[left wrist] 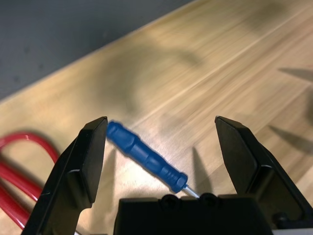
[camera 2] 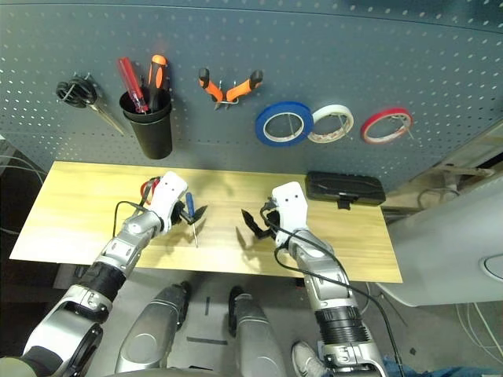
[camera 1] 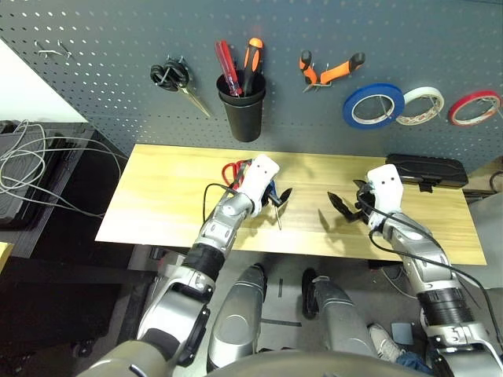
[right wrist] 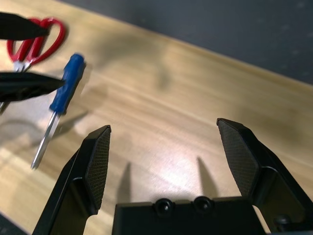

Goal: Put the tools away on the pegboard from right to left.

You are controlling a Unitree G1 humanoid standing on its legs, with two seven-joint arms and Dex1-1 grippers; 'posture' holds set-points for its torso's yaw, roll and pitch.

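No lettering can be read on any tool. The left gripper (left wrist: 161,147) hangs spread wide, empty, the small blue-handled screwdriver (left wrist: 145,157) lying between its fingers on the table (camera 1: 181,196); the red-handled scissors (right wrist: 34,39) lie just beside. The right gripper (right wrist: 164,156) gapes, unladen, well apart. The pegboard (camera 1: 102,47) stands beyond.

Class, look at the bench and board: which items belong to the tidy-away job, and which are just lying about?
Job: blue tape roll, orange-and-black pliers, blue-handled screwdriver, red-handled scissors, pegboard.

Lying about: black-handled scissors, white tape roll, red tape roll, black case.

I see a light wooden worktop (camera 1: 181,196). On it lie a small blue-handled screwdriver (right wrist: 66,93), red-handled scissors (right wrist: 34,41) just beside it, and a black case (camera 1: 426,170) at the right back.
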